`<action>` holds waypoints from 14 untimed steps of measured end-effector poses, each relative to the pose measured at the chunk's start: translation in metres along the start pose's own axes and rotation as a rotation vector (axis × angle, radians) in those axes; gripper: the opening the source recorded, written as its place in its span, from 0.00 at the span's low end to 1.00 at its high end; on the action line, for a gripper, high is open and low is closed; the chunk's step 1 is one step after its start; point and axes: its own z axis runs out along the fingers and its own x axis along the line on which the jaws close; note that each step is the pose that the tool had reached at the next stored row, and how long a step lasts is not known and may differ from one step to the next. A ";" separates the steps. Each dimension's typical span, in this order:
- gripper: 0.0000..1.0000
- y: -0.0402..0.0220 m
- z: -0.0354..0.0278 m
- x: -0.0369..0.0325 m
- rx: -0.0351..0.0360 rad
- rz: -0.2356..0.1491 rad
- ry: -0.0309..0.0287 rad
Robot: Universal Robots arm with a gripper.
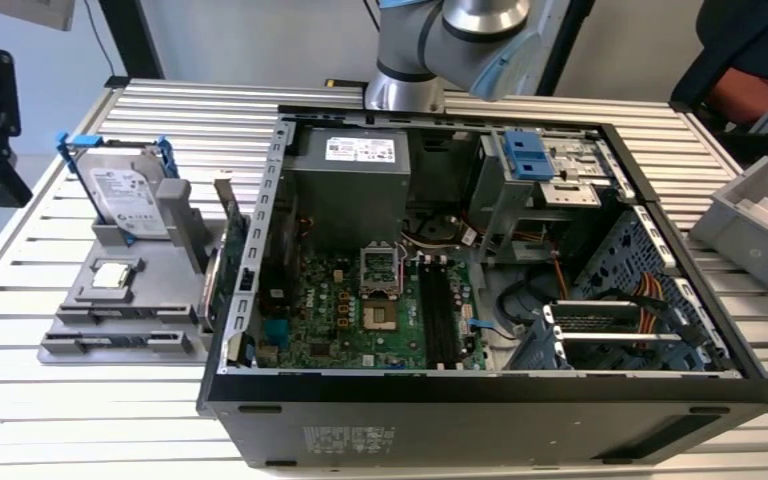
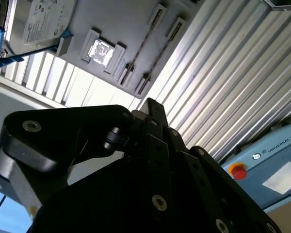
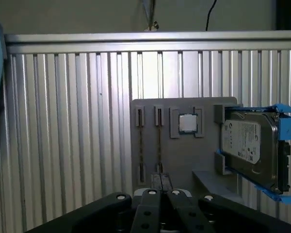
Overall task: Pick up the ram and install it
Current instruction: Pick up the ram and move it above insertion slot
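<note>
Your pincer [image 3: 160, 182] hangs above the grey holder [image 3: 206, 109], well apart from it. It is clenched. The ram [image 3: 158, 141] stands on edge in that holder, with a second stick [image 3: 140, 141] just beside it and parallel. In the first wrist view the pincer lines up with the ram, not with its neighbour.

To take it well, I judge you should come straight down over its middle, square to its long edge, and close across its thin faces. The neighbour leaves little room, so any skew risks nudging it. The processor chip [image 3: 186, 124] and the hard drive [image 3: 252, 148] share the holder on the ram's other side.

In the exterior view the holder sits at the left of the frame on the ribbed metal tabletop [image 1: 157, 420], beside the open computer case [image 1: 491, 390]. The case's black memory slots [image 1: 438, 310] lie near the middle of the frame — a grey bin [image 1: 744, 215] stands at the right edge.
</note>
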 end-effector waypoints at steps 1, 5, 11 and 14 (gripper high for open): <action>0.00 0.0000 0.0000 0.0000 -0.0004 -0.013 0.0001; 0.00 0.0000 0.0000 0.0000 -0.0022 -0.068 0.0007; 0.00 0.0000 0.0000 0.0000 -0.0045 -0.137 0.0014; 0.00 0.0000 0.0000 0.0000 -0.0051 -0.158 0.0016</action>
